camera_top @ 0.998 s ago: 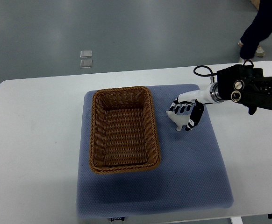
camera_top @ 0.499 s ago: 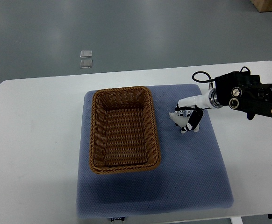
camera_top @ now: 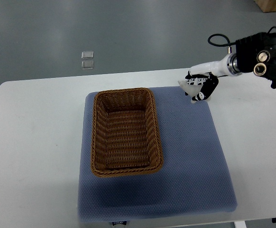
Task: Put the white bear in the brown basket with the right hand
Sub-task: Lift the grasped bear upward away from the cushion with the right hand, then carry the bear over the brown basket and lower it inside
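Note:
My right hand is raised above the far right corner of the blue mat, its fingers curled around the small white bear. Only part of the bear shows between the black-and-white fingers. The right arm comes in from the upper right edge. The brown wicker basket stands empty on the left half of the mat, well to the left of and nearer than the hand. The left arm is out of view.
A blue padded mat covers the middle of the white table. Two small clear squares lie on the grey floor beyond the table. A wooden edge shows at the top right corner.
The right hand closed on the white bear, lifted it off the mat, and carried it up and away toward the far right. The person's legs at the top right are gone.

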`<action>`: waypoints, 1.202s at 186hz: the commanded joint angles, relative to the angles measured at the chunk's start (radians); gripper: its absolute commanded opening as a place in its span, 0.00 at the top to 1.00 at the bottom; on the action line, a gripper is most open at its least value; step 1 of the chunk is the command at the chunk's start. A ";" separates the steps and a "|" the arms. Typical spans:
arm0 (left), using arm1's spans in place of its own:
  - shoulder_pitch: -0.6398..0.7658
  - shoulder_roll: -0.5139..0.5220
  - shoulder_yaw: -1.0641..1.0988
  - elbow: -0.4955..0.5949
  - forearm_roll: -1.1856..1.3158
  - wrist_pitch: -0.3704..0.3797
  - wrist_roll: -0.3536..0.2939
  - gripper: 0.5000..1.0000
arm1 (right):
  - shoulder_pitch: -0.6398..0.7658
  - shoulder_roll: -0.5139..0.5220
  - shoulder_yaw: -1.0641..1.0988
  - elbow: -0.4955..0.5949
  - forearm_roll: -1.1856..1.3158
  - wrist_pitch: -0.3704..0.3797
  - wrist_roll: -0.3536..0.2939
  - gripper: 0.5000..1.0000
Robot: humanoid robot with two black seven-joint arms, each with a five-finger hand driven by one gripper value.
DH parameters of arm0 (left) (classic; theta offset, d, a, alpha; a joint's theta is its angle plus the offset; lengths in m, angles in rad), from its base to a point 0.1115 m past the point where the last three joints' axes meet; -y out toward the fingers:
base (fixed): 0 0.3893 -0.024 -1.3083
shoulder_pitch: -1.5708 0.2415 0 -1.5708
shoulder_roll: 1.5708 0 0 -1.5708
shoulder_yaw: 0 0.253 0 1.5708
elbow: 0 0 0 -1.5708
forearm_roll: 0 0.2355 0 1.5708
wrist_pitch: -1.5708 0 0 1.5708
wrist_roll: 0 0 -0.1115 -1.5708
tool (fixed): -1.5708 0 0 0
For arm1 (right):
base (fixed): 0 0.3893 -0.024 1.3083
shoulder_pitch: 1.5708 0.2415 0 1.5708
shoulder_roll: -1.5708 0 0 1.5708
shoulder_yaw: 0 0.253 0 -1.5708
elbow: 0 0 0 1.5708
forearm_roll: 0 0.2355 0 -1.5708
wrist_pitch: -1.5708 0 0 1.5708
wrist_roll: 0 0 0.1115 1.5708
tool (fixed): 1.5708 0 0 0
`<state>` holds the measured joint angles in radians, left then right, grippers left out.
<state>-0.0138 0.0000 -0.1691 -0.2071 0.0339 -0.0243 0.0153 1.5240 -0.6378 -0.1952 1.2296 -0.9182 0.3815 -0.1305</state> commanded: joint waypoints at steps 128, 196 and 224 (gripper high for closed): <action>0.000 0.000 0.000 -0.006 0.000 0.000 0.000 0.00 | 0.171 0.196 -0.003 0.022 0.078 -0.053 0.002 1.00; 0.000 0.000 0.000 0.000 0.000 0.001 0.000 0.00 | -0.021 0.540 0.003 -0.248 0.062 -0.125 0.002 1.00; 0.000 0.000 0.000 0.000 0.000 0.000 0.000 0.00 | -0.090 0.595 0.005 -0.295 0.058 -0.151 0.002 1.00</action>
<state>-0.0138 0.0000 -0.1687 -0.2072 0.0336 -0.0249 0.0153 1.4777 -0.0749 -0.1912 0.9631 -0.8570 0.2443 -0.1289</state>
